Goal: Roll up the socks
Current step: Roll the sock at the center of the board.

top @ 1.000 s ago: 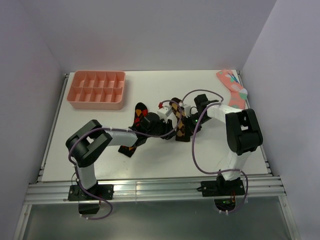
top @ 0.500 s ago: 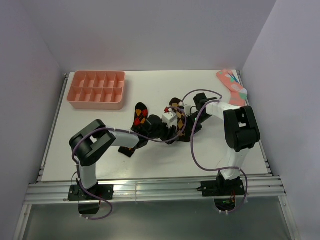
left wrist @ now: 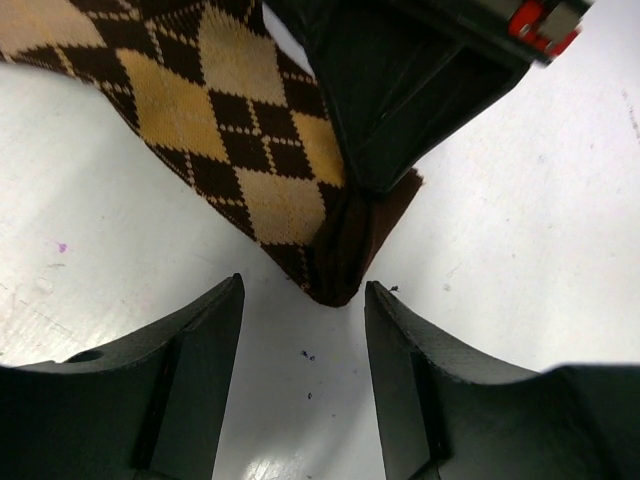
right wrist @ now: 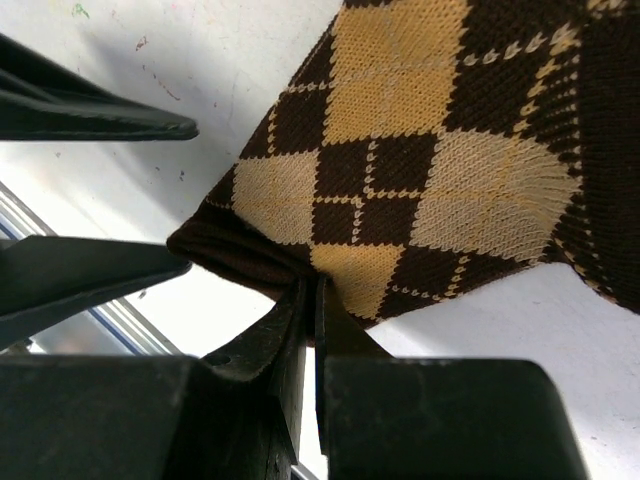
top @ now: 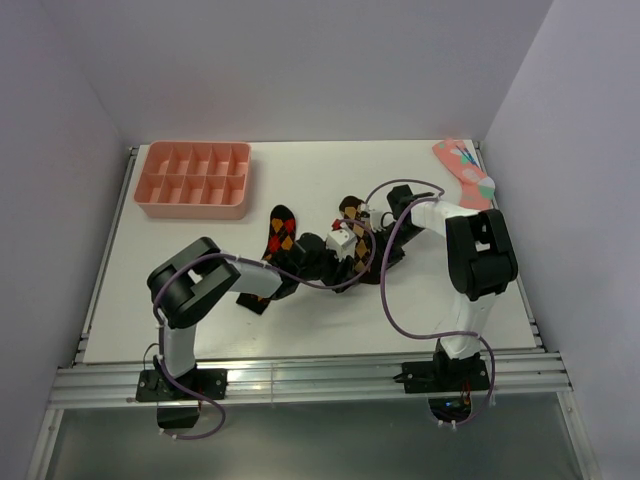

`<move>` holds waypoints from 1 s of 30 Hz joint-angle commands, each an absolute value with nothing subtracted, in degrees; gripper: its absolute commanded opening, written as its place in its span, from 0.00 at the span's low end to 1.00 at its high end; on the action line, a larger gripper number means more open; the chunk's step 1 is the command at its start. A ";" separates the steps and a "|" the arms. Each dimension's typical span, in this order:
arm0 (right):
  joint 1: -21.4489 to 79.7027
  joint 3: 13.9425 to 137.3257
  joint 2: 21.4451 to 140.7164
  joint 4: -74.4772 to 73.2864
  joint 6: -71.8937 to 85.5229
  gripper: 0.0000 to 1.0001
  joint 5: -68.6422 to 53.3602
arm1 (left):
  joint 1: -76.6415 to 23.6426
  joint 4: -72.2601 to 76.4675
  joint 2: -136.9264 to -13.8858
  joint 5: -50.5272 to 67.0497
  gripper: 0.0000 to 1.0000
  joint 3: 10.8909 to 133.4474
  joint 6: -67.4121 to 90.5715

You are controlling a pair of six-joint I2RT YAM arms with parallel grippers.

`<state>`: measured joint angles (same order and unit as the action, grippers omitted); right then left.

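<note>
The tan-and-orange argyle sock (top: 351, 228) lies at mid-table. Its dark cuff corner (right wrist: 235, 245) is pinched in my right gripper (right wrist: 315, 287), which is shut on it. My left gripper (left wrist: 304, 287) faces it from the other side, jaws open. That cuff corner (left wrist: 338, 265) sits just ahead of the left fingertips, with only bare table between them. From above, the left gripper (top: 336, 266) and the right gripper (top: 360, 260) meet at the sock's near end. The red-and-orange argyle sock (top: 281, 228) lies to the left, partly under my left forearm.
A pink compartment tray (top: 195, 178) stands at the back left. A pink sock (top: 465, 175) with teal and white marks lies at the back right corner. Purple cables loop over both arms near the socks.
My left gripper has opened wider and come down to the tan sock's cuff. The right gripper has stayed shut on the cuff and shifted slightly left.
</note>
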<state>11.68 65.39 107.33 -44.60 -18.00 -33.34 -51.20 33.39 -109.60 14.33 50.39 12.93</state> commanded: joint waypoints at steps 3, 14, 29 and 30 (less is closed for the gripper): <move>10.99 66.53 109.69 -46.41 -18.11 0.00 -28.74 | -51.59 36.39 -111.53 15.12 0.57 52.73 11.86; 10.99 66.88 109.86 -46.41 -17.58 0.00 -28.13 | -51.42 38.93 -112.85 15.82 0.56 52.82 14.15; 10.99 66.88 109.77 -46.41 -17.23 0.00 -27.95 | -50.63 38.58 -113.82 15.47 0.54 53.17 15.73; 10.99 66.88 109.69 -46.41 -17.31 0.00 -27.95 | -50.63 38.41 -114.08 15.21 0.53 53.52 15.73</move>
